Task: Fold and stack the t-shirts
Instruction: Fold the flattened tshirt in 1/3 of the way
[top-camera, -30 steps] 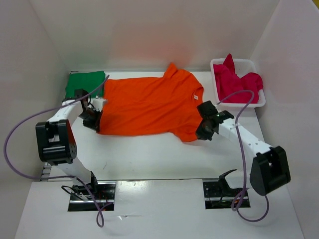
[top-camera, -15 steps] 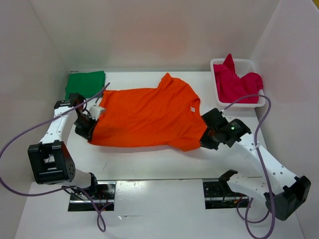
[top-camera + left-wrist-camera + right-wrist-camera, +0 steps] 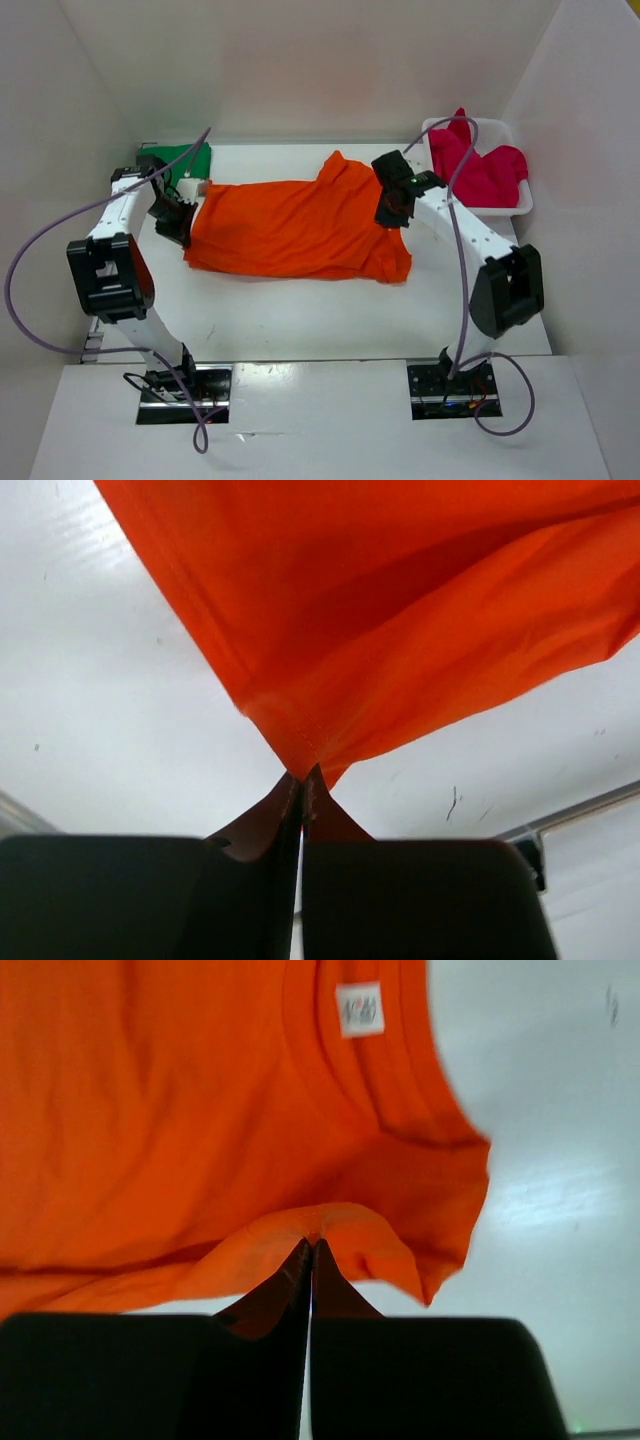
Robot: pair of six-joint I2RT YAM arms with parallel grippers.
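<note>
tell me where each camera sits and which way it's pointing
Top external: above and behind the arms, facing down at the table; both arms show.
Left wrist: on the left arm, facing along shut left fingers at the pinched orange t-shirt.
Right wrist: on the right arm, along shut right fingers toward the collar label.
All share the orange t-shirt.

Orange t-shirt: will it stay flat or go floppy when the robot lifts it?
Probably floppy: the orange cloth t-shirt sags and creases between its two pinched ends. Likely light, since the left fingers hold it by one corner.
</note>
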